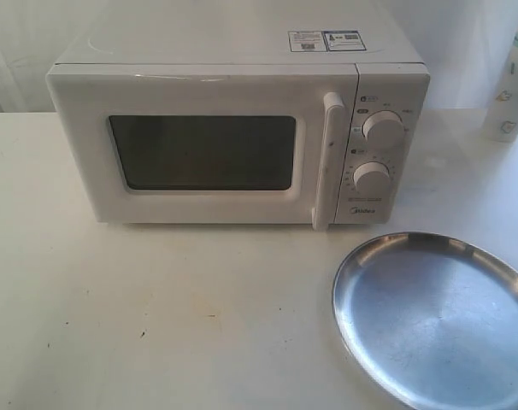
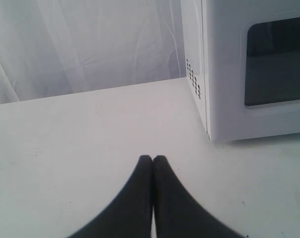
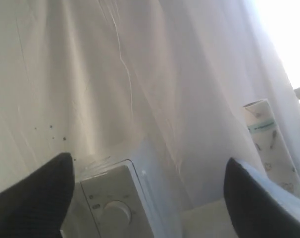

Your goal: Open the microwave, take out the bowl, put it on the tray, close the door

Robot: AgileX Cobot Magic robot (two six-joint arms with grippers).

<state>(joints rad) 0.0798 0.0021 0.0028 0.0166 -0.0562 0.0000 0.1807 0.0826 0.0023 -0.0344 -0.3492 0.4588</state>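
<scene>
Nearest, the shiny round metal tray (image 1: 430, 329), cropped by the frame, lies on the matte white table (image 1: 156, 316) before the boxy microwave (image 1: 225, 43); its door (image 1: 199, 94) is closed, dark window (image 1: 203, 152) unreadable. The left gripper (image 2: 153, 159) is clenched empty, the right gripper (image 3: 149, 163) spread wide.

Exterior view looks down on the microwave (image 1: 233, 128) front; both wrist views catch its corners.

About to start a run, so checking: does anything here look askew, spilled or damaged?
Nothing stands out. The microwave stands level with its door shut, the tray lies flat and empty near it, and the table shows only a few tiny specks.
</scene>
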